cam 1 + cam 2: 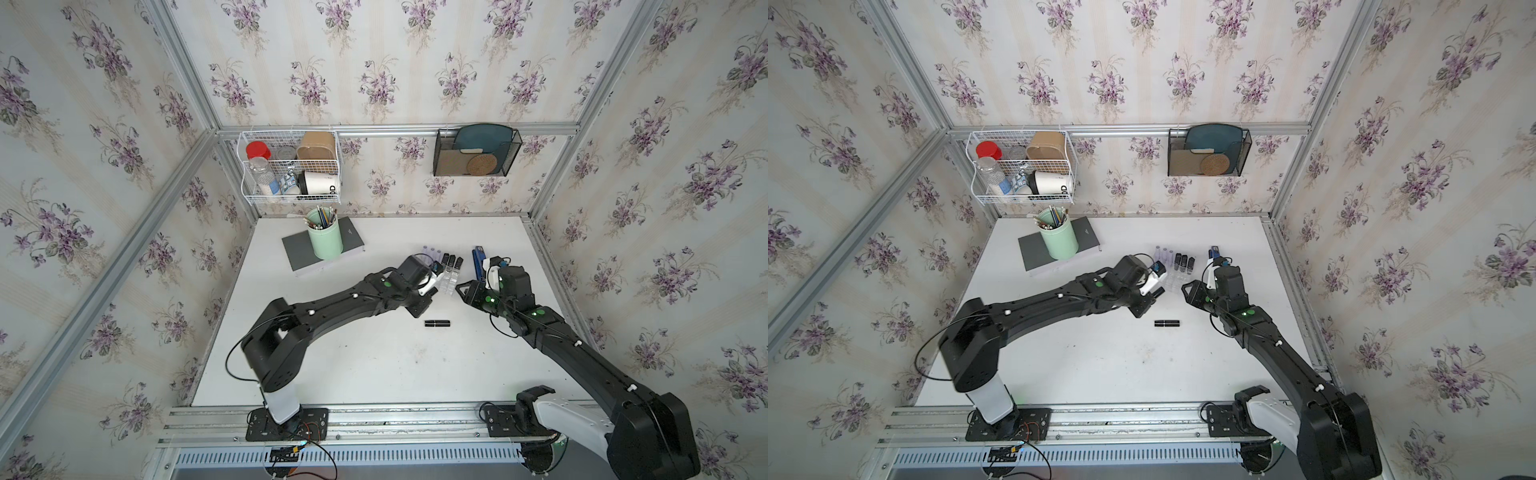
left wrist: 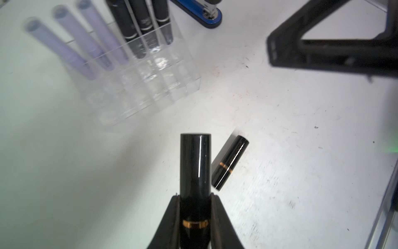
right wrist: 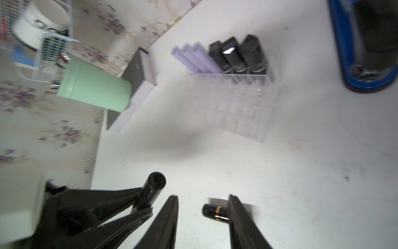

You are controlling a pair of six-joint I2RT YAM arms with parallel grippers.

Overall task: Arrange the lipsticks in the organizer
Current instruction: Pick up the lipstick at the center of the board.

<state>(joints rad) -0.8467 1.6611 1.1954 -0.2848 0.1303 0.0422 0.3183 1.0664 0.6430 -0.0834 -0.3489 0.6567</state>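
Gripping black lipstick (image 2: 195, 163), left hand (image 2: 195, 197) closed; right hand (image 3: 202, 197) part-open, empty

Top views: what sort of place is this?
Probably a robot test cell dressed as a home desk: floral wallpaper on aluminium framing, a wire basket and pen cup, two bolted-down arms.

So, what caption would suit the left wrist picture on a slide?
Left tool grips a black lipstick; a second lipstick lies loose nearby, and the clear organizer beyond holds six.

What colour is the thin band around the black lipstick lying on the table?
Gold-orange band; left wrist view shows it best.
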